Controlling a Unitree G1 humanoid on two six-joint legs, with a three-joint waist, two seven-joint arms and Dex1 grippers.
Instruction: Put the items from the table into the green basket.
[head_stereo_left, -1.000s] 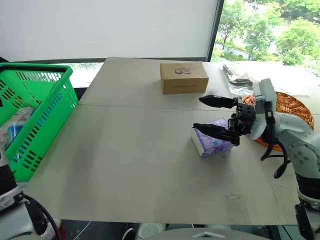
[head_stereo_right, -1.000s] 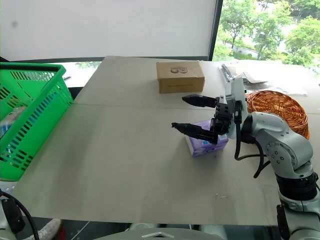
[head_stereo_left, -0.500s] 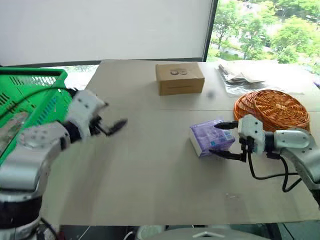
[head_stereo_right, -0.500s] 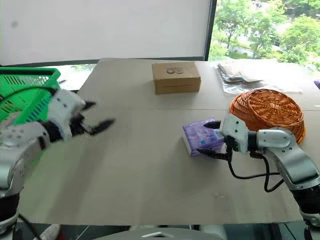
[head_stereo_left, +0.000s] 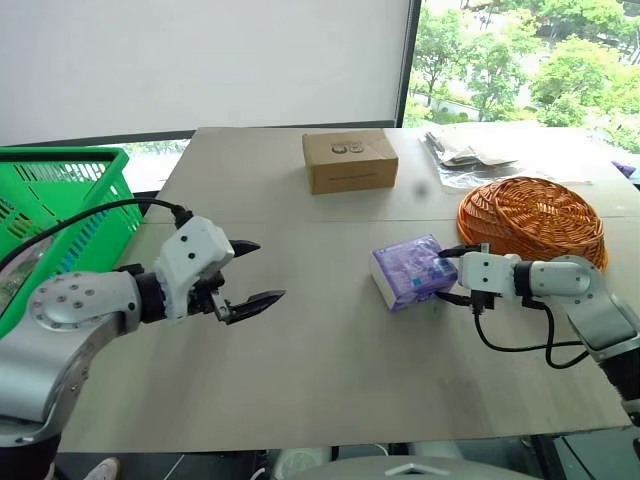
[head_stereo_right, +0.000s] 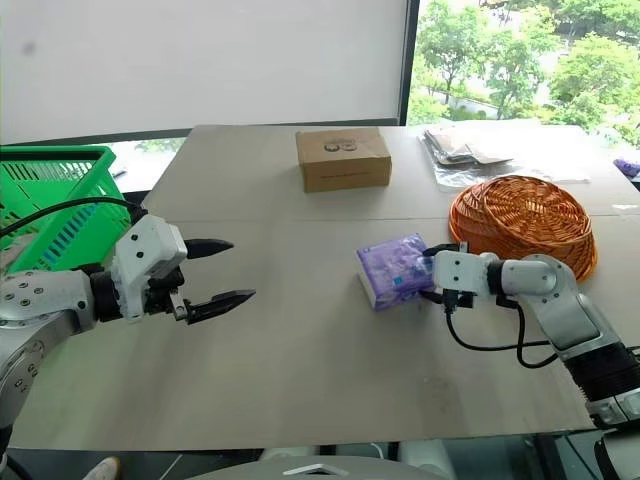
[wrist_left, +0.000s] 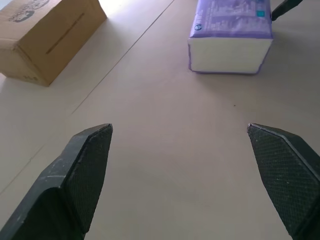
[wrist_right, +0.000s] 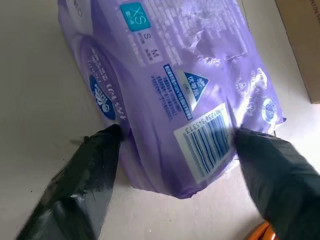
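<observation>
The purple tissue pack (head_stereo_left: 408, 272) lies flat on the table (head_stereo_left: 330, 370), right of centre. My right gripper (head_stereo_left: 446, 276) is at the pack's right end. In the right wrist view its two fingers (wrist_right: 97, 165) press against opposite sides of the tissue pack (wrist_right: 170, 90). Left of centre, my left gripper (head_stereo_left: 266, 270) hovers open over bare tabletop, pointing toward the pack and well apart from it. From the left wrist, the tissue pack (wrist_left: 232, 35) lies far beyond the open left gripper (wrist_left: 179, 128). The green basket (head_stereo_left: 45, 190) stands at the far left, off the table's edge.
A cardboard box (head_stereo_left: 350, 160) sits at the back of the table. An orange-brown wicker basket (head_stereo_left: 530, 215) lies upside down just behind my right arm. Clear plastic packets (head_stereo_left: 460, 150) lie at the back right.
My left arm swung in from the left over the table, gripper open. My right gripper dropped to the tissue pack's right end and its fingers narrowed onto it. The camera shifted.
</observation>
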